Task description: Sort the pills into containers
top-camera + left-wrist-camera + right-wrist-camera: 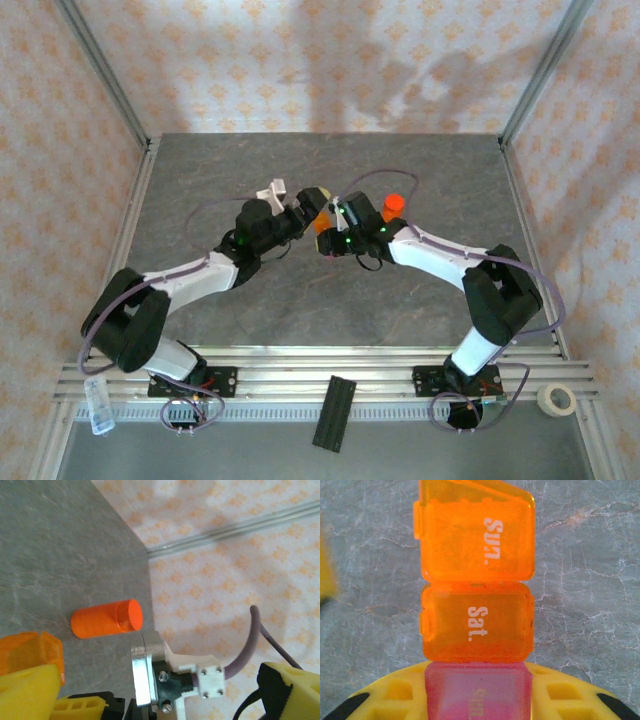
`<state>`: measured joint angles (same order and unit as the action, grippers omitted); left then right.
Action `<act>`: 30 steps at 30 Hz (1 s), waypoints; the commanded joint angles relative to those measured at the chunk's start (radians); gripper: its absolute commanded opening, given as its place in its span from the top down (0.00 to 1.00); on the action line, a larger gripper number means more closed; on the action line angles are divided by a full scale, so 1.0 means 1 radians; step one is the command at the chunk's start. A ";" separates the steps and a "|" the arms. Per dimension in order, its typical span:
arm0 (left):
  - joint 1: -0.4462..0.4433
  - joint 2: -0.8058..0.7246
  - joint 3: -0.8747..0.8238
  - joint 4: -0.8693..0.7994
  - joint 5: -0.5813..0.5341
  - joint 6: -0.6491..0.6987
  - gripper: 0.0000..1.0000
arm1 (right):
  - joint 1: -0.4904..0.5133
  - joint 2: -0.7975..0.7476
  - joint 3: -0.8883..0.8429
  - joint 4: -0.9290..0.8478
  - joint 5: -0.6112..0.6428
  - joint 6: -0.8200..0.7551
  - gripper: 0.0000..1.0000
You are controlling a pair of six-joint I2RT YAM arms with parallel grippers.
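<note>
Your right gripper point(477, 702) is clenched on a pink cell of the containers point(476, 625), bottom centre of the right wrist view. Orange "Sat." and "Sun." cells run up the frame over the grey table point(590, 580); the Sun. lid looks lifted. Your left gripper point(310, 206) is released, jaws wide, mid-frame in the top view, just beside the strip. An orange bottle point(106, 620) stands upright, centre-left of the left wrist view.
</note>
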<state>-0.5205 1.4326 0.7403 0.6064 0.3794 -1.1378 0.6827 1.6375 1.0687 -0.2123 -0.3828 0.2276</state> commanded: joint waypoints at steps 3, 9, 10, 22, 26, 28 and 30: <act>0.048 -0.123 -0.019 -0.258 -0.173 0.144 0.00 | 0.002 0.013 -0.004 -0.024 0.004 -0.055 0.71; 0.105 -0.161 -0.051 -0.348 -0.203 0.196 0.00 | 0.023 0.104 0.040 -0.086 0.021 -0.130 0.71; 0.110 -0.164 -0.055 -0.356 -0.207 0.200 0.00 | 0.032 0.120 0.052 -0.096 0.031 -0.142 0.71; 0.120 -0.147 -0.077 -0.336 -0.197 0.210 0.00 | 0.109 0.251 0.116 -0.159 0.139 -0.216 0.70; 0.120 -0.138 -0.075 -0.323 -0.188 0.204 0.00 | 0.110 0.266 0.112 -0.160 0.153 -0.219 0.65; 0.121 -0.135 -0.075 -0.318 -0.188 0.202 0.00 | 0.110 0.270 0.105 -0.160 0.164 -0.217 0.60; 0.121 -0.133 -0.075 -0.313 -0.187 0.201 0.00 | 0.110 0.271 0.099 -0.160 0.177 -0.215 0.55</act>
<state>-0.4095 1.2919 0.6758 0.2649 0.2008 -0.9474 0.7929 1.8851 1.1675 -0.3420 -0.2729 0.0223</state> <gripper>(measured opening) 0.996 0.440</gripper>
